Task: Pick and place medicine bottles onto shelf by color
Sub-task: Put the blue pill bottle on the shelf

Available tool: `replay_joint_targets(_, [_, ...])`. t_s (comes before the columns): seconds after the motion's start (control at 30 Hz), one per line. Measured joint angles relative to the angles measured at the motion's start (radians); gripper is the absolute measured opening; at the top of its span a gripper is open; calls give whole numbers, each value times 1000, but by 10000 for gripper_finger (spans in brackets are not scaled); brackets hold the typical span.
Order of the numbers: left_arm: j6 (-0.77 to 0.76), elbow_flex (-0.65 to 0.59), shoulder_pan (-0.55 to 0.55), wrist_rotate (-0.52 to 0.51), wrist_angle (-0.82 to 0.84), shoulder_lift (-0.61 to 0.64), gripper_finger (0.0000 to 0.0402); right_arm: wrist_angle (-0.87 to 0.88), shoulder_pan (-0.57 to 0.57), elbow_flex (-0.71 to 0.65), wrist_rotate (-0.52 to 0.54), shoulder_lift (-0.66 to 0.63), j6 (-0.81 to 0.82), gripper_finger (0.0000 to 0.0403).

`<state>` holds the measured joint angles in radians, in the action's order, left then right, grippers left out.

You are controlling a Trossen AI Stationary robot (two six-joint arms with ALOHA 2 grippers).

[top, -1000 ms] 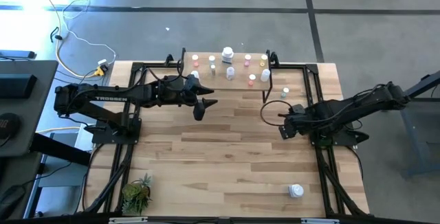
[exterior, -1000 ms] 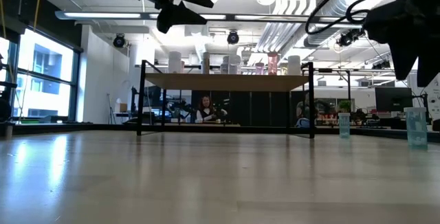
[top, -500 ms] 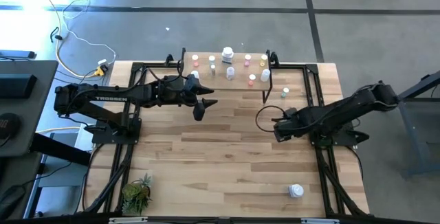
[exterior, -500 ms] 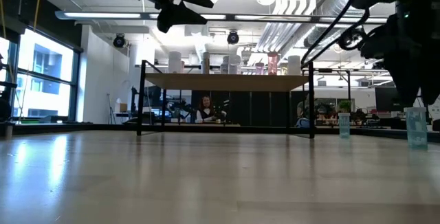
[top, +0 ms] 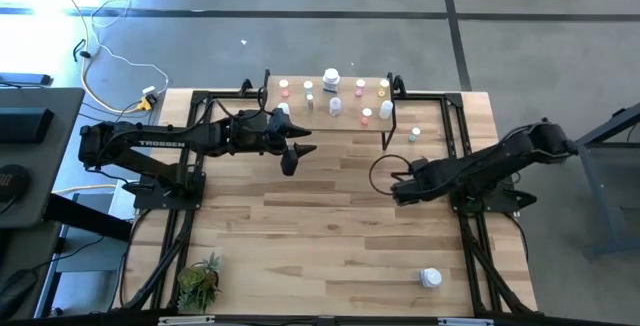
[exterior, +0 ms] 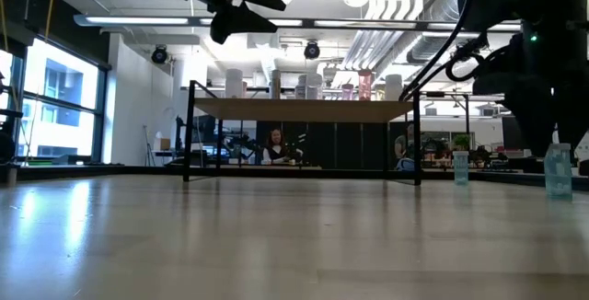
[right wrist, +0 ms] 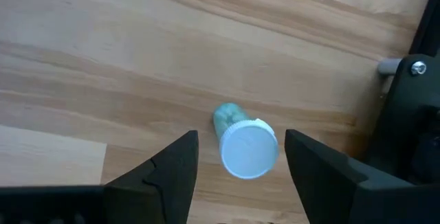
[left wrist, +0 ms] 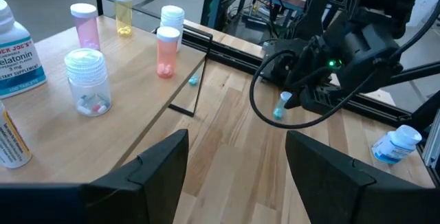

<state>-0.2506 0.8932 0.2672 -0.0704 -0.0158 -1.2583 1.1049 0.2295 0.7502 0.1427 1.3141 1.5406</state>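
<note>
My right gripper [right wrist: 240,145] [top: 398,191] is open and points down over a small teal bottle with a white cap [right wrist: 247,148] [exterior: 557,169]. The bottle stands upright on the tabletop, with one finger on either side of the cap and neither touching it. The left wrist view shows the same bottle [left wrist: 280,108] under that gripper. My left gripper [top: 295,154] [left wrist: 234,162] is open and waits in the air by the shelf's near left corner. The shelf [top: 345,116] [exterior: 304,109] carries several bottles with white caps [left wrist: 86,80].
A larger white bottle [top: 430,278] [left wrist: 395,145] stands upright near the table's near right corner. Another small teal bottle stands just right of the shelf. A potted plant [top: 200,281] sits at the near left corner. Black frame rails [top: 470,246] run along both sides.
My right gripper has come down, so it now stands over the teal bottle. The left arm has kept still.
</note>
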Motion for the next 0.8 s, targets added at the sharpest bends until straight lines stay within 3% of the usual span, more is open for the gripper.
replay_joint_targets(0.5, [0, 0, 0, 0, 0, 0, 234, -3, 0, 0, -20, 22, 5, 109])
replay_joint_targets(0.8, [0, 0, 0, 0, 0, 0, 234, -3, 0, 30, -72, 20, -73, 104])
